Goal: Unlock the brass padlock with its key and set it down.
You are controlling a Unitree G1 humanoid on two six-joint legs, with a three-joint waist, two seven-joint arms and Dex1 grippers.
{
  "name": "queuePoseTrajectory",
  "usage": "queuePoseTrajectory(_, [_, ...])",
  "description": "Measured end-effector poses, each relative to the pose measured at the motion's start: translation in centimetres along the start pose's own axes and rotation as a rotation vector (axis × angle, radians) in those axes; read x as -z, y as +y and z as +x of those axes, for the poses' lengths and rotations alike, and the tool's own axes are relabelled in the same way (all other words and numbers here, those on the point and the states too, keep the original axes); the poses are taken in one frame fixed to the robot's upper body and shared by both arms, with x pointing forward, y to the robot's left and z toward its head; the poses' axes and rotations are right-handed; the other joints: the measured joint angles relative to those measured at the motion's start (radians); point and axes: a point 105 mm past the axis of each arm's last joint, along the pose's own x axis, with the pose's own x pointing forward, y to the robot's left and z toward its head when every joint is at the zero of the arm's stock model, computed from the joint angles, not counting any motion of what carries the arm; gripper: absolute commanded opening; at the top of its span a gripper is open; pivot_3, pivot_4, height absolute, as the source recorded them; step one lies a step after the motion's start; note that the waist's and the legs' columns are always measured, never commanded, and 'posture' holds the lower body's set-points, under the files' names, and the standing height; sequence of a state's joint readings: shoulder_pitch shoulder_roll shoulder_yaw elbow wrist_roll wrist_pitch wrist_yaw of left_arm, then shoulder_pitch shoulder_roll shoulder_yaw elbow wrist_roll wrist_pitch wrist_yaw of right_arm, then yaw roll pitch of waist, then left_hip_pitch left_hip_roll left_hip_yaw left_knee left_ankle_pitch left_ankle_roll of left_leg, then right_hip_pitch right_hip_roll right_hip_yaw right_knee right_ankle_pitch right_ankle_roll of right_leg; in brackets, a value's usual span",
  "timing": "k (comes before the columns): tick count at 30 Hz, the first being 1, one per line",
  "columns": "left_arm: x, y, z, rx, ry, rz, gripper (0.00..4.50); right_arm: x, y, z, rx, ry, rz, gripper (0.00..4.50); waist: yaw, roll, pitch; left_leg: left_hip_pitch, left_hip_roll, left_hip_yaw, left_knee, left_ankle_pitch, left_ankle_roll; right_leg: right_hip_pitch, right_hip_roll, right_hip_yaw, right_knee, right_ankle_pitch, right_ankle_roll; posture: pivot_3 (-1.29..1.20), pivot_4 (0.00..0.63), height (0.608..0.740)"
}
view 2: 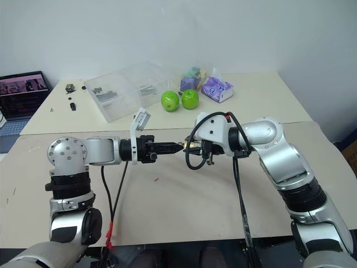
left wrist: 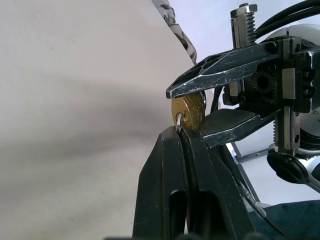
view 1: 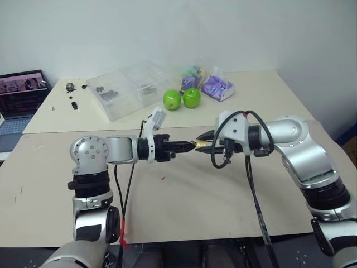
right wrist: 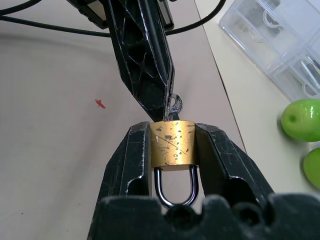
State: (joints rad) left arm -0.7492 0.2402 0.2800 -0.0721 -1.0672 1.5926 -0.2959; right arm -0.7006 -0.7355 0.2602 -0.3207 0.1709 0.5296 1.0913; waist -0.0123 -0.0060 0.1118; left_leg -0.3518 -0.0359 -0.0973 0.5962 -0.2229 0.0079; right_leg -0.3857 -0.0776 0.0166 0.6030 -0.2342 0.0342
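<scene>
One brass padlock [right wrist: 172, 143], one key [right wrist: 173, 105], two green apples [view 1: 182, 99], one clear compartment box [view 1: 127, 87], one purple packet [view 1: 217, 87], one laptop [view 1: 19, 100] and one red speck [right wrist: 100, 103] can be counted.

The brass padlock is a small golden-yellow block, scuffed and scratched, with a thin silvery U-shaped shackle seated in its body. It hangs in the air above the near surface [view 1: 184, 206], well in front of the apples, clamped by its two sides between the fingers of the right gripper [right wrist: 172, 150], shackle pointing back into that gripper. The silvery key stands at the padlock's free end, and the left gripper [left wrist: 181, 131] has its fingers pinched together on the key's head.

Behind the padlock, on the far surface, the two apples sit touching each other, the clear box just beside them and the purple packet on their other side. The red speck lies on the near surface below the left gripper. Black cables hang near both grippers.
</scene>
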Motion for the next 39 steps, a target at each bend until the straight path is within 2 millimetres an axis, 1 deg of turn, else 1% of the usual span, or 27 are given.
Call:
queuePoseTrajectory(5, [0.0, -0.1, -0.1, -0.008, 0.019, 0.040, 0.01, 0.0, 0.1, 0.0, -0.008, -0.004, 0.005, 0.90, -0.001, 0.000, 0.000, 0.000, 0.000, 0.001, 0.000, 0.000, 0.000, 0.000, 0.000, 0.000, 0.000, 0.000, 0.000, 0.00, 0.150, 0.740])
queuePoseTrajectory(9, [-0.3, -0.3, -0.3, -0.036, 0.048, 0.206, 0.01, -0.3, 0.2, 0.1, -0.010, -0.014, -0.001, 0.90, -0.001, 0.000, 0.000, 0.000, 0.000, 0.004, -0.002, 0.001, -0.001, 0.000, 0.000, 0.000, -0.001, 0.000, -0.001, 0.00, 0.150, 0.740])
queuePoseTrajectory(12, [-0.4, -0.2, -0.2, -0.035, 0.070, 0.320, 0.01, -0.3, 0.3, 0.1, -0.011, -0.014, 0.006, 0.90, 0.000, 0.000, 0.000, 0.000, 0.000, 0.005, -0.004, 0.002, -0.004, 0.000, 0.000, 0.000, -0.008, 0.001, -0.002, 0.00, 0.150, 0.740])
queuePoseTrajectory(14, [-0.4, -0.2, -0.2, -0.034, 0.091, 0.422, 0.01, -0.3, 0.3, 0.1, -0.015, -0.012, 0.020, 0.90, 0.000, 0.000, 0.000, 0.000, 0.000, 0.005, -0.004, 0.002, -0.004, 0.000, 0.000, 0.000, -0.008, 0.002, -0.003, 0.00, 0.150, 0.740])
queuePoseTrajectory(18, [-0.4, -0.2, -0.1, -0.017, 0.103, 0.519, 0.01, -0.3, 0.4, 0.1, -0.016, -0.008, 0.034, 0.90, 0.000, 0.000, 0.000, -0.001, 0.001, 0.006, -0.004, 0.002, -0.004, 0.000, 0.000, 0.000, -0.008, 0.002, -0.003, 0.00, 0.150, 0.740])
queuePoseTrajectory(24, [-0.4, -0.2, -0.1, -0.009, 0.109, 0.531, 0.01, -0.3, 0.4, 0.1, -0.017, -0.002, 0.041, 0.90, 0.000, 0.000, 0.000, -0.001, 0.001, 0.006, -0.002, 0.000, 0.000, 0.000, 0.001, -0.001, -0.006, 0.002, -0.003, 0.00, 0.150, 0.740])
queuePoseTrajectory(26, [-0.3, -0.2, 0.0, -0.010, 0.107, 0.498, 0.01, -0.3, 0.4, 0.0, -0.018, 0.000, 0.042, 0.90, -0.001, 0.000, 0.000, -0.001, 0.001, 0.006, -0.002, 0.000, 0.000, 0.000, 0.001, -0.001, -0.005, 0.002, -0.003, 0.00, 0.150, 0.740])
queuePoseTrajectory(28, [-0.1, -0.2, -0.1, -0.002, 0.106, 0.413, 0.01, -0.3, 0.5, 0.0, -0.024, 0.000, 0.042, 0.90, -0.002, 0.000, 0.000, -0.001, 0.001, 0.006, -0.001, 0.000, 0.001, 0.000, 0.001, -0.001, -0.004, 0.002, -0.002, 0.00, 0.150, 0.740])
queuePoseTrajectory(31, [0.3, -0.3, -0.3, 0.012, 0.110, 0.318, 0.83, -0.4, 0.7, 0.1, -0.038, -0.004, 0.041, 0.90, -0.003, 0.000, 0.000, -0.001, 0.001, 0.006, 0.000, 0.000, 0.001, 0.000, 0.001, -0.001, -0.003, 0.002, -0.002, 0.00, 0.150, 0.740])
queuePoseTrajectory(37, [0.6, 0.7, -0.8, -0.048, 0.095, 0.181, 3.24, -0.6, 0.9, 0.0, -0.057, -0.013, 0.039, 0.90, -0.002, 0.000, 0.000, 0.000, 0.001, 0.006, 0.000, 0.000, 0.001, 0.000, 0.001, -0.001, -0.001, 0.002, -0.002, 0.00, 0.150, 0.740])
queuePoseTrajectory(39, [0.8, 0.6, -1.1, -0.034, 0.098, 0.140, 3.24, -0.8, 1.1, 0.0, -0.063, -0.017, 0.028, 0.90, -0.004, 0.000, 0.000, 0.000, 0.001, 0.006, 0.000, 0.000, 0.001, 0.000, 0.002, -0.001, -0.001, 0.002, -0.002, 0.00, 0.150, 0.740])
